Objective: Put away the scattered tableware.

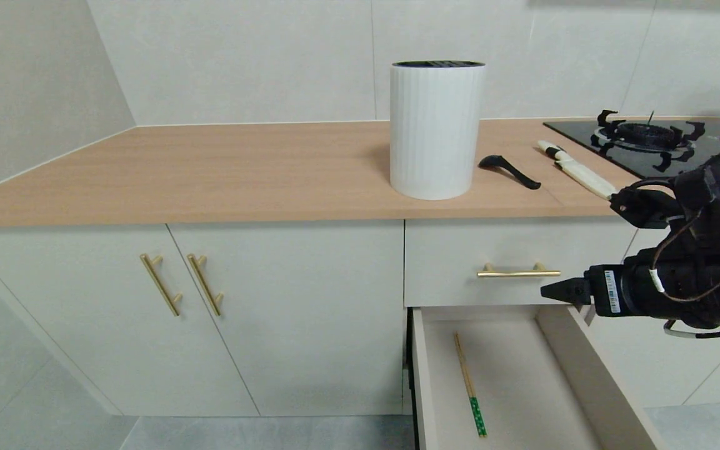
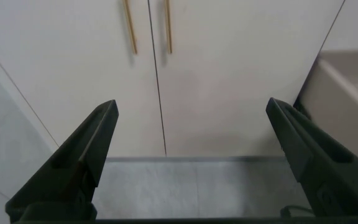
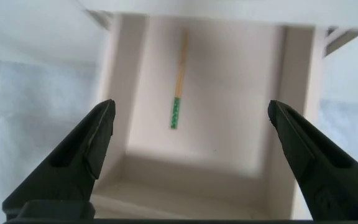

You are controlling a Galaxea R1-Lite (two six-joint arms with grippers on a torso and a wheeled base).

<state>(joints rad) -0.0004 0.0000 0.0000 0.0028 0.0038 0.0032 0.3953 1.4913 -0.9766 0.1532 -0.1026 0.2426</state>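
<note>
notes, right arm over the drawer.

- the drawer (image 1: 575,369) under the counter (image 1: 210,169) stands pulled out, i judge so the loose tableware can go down into it. the chopsticks (image 1: 469,387) already lie flat on its floor, lengthwise, green tips toward the front, nearer the left wall than the right and touching neither.
- not yet put away, on the counter: a black spoon (image 1: 494,162) just beside the white ribbed holder (image 1: 437,128), and a pale long utensil (image 1: 579,172) between the spoon and the hob (image 1: 654,140). i cannot tell if it is a knife. both lie flat and apart from each other.
- my right claw (image 3: 191,109): released, fingers spread wide, nothing between them. it hangs above the drawer's right side, level with the gold handle (image 1: 518,272) of the shut drawer above, and looks down at a slant into the open one. the forearm comes in from the right, roughly level, with the wrist bent so the fingers point out past the drawer's front edge.
- my left claw (image 2: 191,104): also released and bare. it is held low, facing the double cabinet doors (image 2: 229,74) and the strip of floor below them, well apart from the tableware.
- judgement: one item is stored and two are left. the spoon is the farther reach for the right arm. its low, thin handle will need a careful pinch against the wood.
</note>
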